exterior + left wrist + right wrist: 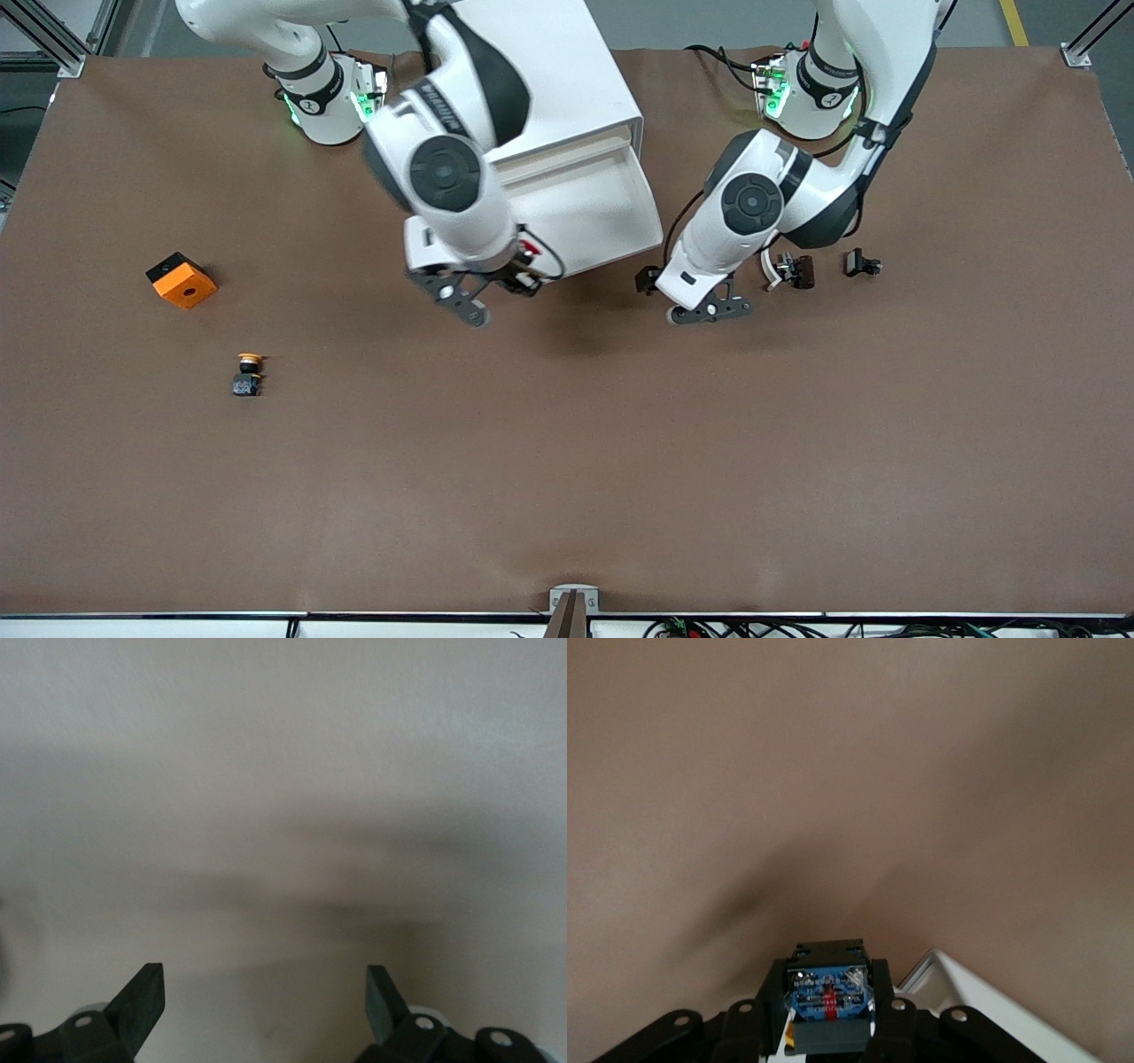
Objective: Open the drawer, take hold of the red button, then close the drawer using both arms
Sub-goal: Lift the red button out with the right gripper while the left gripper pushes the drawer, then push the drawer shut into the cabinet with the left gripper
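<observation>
The drawer point(589, 208) stands pulled out of the white cabinet point(567, 80), and its bare white tray shows. My right gripper point(498, 285) is over the table at the drawer's front edge. It is shut on the button point(529, 251), of which a bit of red shows. In the right wrist view the gripper point(829, 976) clamps the button's black body with its blue label point(827, 990), and a corner of the drawer point(983, 1003) shows beside it. My left gripper point(709, 310) is open and empty, well above the table beside the drawer, toward the left arm's end. The left wrist view shows the gripper point(266, 992) over bare mat.
An orange cube with a hole point(182, 280) and a yellow-capped button point(249, 373) lie toward the right arm's end of the table. Two small black parts point(793, 270) point(861, 263) lie beside the left arm.
</observation>
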You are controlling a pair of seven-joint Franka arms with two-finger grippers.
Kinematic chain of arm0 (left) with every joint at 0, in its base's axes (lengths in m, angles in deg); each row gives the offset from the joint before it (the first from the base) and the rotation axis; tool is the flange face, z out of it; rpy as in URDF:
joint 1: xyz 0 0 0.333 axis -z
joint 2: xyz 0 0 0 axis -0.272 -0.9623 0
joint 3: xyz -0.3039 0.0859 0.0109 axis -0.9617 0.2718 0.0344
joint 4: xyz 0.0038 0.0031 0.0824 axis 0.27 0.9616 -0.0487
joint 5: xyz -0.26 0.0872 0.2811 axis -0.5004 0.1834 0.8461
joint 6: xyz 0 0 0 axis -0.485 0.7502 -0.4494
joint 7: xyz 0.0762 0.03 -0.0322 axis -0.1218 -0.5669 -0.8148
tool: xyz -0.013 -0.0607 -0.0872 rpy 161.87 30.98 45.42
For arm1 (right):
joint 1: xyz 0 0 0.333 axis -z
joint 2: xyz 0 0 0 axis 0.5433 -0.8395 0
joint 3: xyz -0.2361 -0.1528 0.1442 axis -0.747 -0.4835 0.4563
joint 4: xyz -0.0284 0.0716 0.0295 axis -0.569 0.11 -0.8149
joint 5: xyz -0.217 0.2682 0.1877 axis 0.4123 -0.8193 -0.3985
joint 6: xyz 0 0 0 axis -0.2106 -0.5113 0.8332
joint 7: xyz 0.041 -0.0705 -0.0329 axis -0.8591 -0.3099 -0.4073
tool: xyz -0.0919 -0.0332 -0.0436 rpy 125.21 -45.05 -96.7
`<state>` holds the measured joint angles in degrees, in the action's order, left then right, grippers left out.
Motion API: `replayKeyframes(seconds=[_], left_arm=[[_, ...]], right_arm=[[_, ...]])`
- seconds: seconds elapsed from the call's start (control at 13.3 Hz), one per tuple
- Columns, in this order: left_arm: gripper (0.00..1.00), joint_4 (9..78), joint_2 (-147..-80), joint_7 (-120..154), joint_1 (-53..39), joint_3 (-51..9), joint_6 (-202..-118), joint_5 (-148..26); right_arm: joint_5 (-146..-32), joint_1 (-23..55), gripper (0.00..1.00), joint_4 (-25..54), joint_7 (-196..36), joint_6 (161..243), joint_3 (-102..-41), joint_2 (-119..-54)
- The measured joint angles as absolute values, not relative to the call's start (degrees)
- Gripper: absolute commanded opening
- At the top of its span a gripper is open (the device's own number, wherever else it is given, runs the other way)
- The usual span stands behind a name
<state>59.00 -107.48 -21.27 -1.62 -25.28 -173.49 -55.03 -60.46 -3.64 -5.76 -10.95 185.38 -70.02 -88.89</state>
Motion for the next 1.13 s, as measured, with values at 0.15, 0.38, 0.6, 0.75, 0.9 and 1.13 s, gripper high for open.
replayKeyframes(seconds=[0.15,0.38,0.6,0.75,0.9,1.13], left_arm=[[1.0,59.2,-108.8,-26.2,0.8,-25.7,-174.0,-55.0],[1.0,59.2,-109.8,-34.5,4.7,-26.0,-174.3,-55.0],[1.0,59.3,-110.4,-38.2,5.8,-27.9,-173.6,-55.0],[1.0,59.3,-110.8,-40.8,6.9,-29.2,-172.6,-55.0],[1.0,59.3,-110.8,-43.5,8.8,-30.6,-172.1,-55.0],[1.0,59.3,-110.8,-46.9,12.4,-31.1,-172.0,-55.0]], right_arm=[[-58.5,0.6,0.0,-5.4,-21.8,184.4,-70.3,-88.0],[-55.6,6.5,0.0,-3.1,-36.7,186.0,-70.5,-87.8],[-55.2,14.1,0.0,4.2,-52.9,196.1,-70.7,-87.8],[-55.2,18.7,0.0,10.0,-61.9,203.8,-70.7,-88.0],[-55.2,21.1,0.0,14.3,-66.3,210.1,-70.7,-88.2],[-55.2,21.5,0.0,19.5,-69.1,219.0,-70.6,-88.3]])
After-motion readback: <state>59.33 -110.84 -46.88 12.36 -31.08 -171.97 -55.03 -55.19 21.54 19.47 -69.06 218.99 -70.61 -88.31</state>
